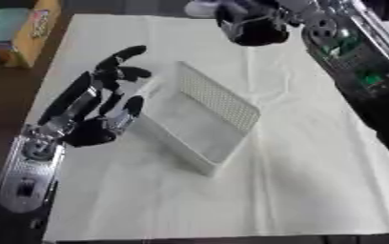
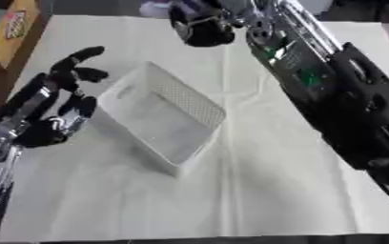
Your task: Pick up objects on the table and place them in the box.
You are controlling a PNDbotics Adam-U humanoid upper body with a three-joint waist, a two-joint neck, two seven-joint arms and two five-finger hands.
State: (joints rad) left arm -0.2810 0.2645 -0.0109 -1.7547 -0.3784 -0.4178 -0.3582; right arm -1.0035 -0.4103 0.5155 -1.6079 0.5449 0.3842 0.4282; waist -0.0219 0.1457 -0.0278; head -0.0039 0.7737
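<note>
1. Your left hand [image 1: 94,112] hangs just beside the left wall of the white perforated box [image 1: 199,125], with the fingers spread and only relaxed, and it holds nothing. The box stands slanted on the white cloth [image 1: 306,167] near the middle of the table, and inside it looks empty as far as I can see

2. Your right hand [image 1: 252,26] is at the far edge of the cloth, well apart from the box. The fingers look curled inward, and they seem to close on something, though the hand is dark. A pale thing [image 1: 199,8] shows just beside it at the far edge; I cannot make out what it is

3. I judge the step in hand is the carry to the box with the right hand. Before you go on, look that the fingers are really around the object and not only on top of it

4. When you carry it, bring the hand over the open middle of the box, not over the tall perforated wall, which the forearm can hit

5. Keep the left hand where it is or move it a little away, so it does not push the light box when the right arm arrives

6. Release low inside the box, so that the object does not bounce out
</note>
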